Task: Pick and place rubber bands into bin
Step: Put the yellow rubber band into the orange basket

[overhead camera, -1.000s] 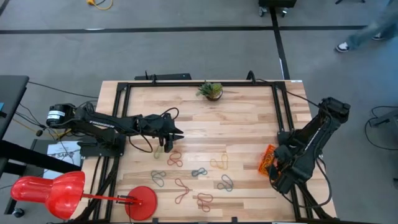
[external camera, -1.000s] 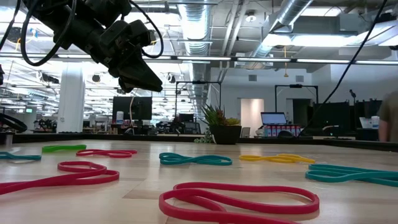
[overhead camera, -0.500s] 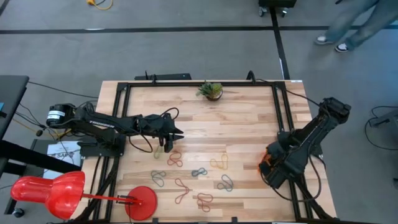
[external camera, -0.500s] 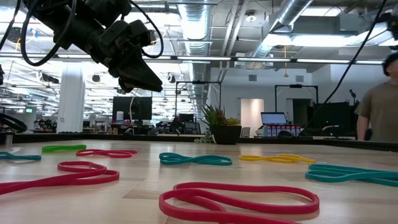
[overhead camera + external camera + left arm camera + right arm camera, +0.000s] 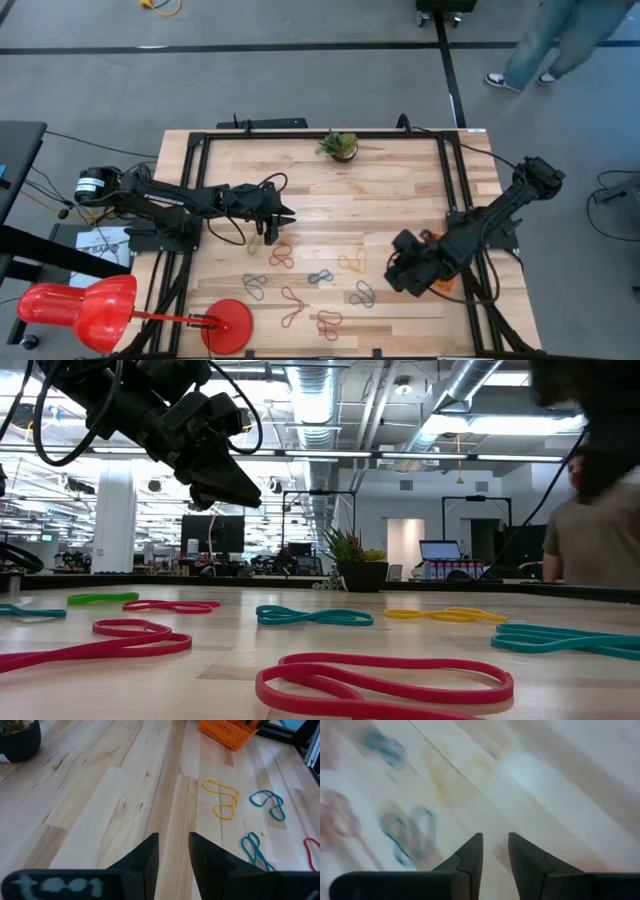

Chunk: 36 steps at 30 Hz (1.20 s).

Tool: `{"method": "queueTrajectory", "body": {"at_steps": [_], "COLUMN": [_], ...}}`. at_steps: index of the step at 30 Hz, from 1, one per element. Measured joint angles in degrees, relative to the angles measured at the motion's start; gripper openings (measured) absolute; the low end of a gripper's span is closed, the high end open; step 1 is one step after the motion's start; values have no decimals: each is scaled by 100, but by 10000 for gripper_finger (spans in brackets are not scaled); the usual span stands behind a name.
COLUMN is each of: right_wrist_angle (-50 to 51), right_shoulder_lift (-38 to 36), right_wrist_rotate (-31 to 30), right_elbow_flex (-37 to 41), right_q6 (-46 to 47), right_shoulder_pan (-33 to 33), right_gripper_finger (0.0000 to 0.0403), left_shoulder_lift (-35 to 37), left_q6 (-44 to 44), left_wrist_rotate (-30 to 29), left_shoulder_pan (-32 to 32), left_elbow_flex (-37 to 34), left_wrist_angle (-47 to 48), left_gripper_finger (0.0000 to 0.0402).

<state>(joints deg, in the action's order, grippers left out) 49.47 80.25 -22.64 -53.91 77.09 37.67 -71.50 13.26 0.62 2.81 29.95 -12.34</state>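
Right gripper (image 5: 396, 275) moved inward, bin (image 5: 432, 240) mostly covered

Thin rubber bands (image 5: 322, 277) lie loose and flat on the wood in the lower middle of the high view, twisted into ovals and figure-eights: red ones (image 5: 291, 305) lowest, a yellow one (image 5: 352, 263) right of centre, grey-blue ones (image 5: 361, 295) between. The orange bin (image 5: 223, 728) sits at the top edge of the left wrist view, slatted and shallow.
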Motion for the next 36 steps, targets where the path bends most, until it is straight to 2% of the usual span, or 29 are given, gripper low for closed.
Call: {"method": "queueTrajectory", "body": {"at_steps": [2, 6, 13, 19, 29, 33, 36], "right_wrist_angle": [-603, -1608, -2502, -2995, -3085, -3139, -3156], "right_shoulder_lift": [59, 438, 1484, 2071, 2374, 2319, 2319], "right_wrist_rotate": [-230, -201, 635, 1205, 1256, 1289, 1335], "right_elbow_flex": [-2, -3, 0, -2, -28, -11, -78], "right_q6": [-623, -1885, -2958, -3105, -3154, -3345, -3360], "right_shoulder_pan": [-154, -436, -853, -1148, -1411, -1416, -1423], "right_gripper_finger": [87, 87, 87, 87, 85, 59, 17], "left_shoulder_lift": [0, 0, 0, 0, 0, 0, 0], "left_q6": [37, 85, 87, 87, 87, 87, 83], "left_wrist_rotate": [0, 5, 42, 42, 36, 34, 31], "left_shoulder_pan": [0, 2, -2, -2, 0, 2, 2], "left_elbow_flex": [0, 0, -4, -4, -4, -4, -4], "left_wrist_angle": [0, 6, 128, 141, 140, 140, 140], "left_gripper_finger": [96, 96, 96, 96, 96, 96, 96]}}
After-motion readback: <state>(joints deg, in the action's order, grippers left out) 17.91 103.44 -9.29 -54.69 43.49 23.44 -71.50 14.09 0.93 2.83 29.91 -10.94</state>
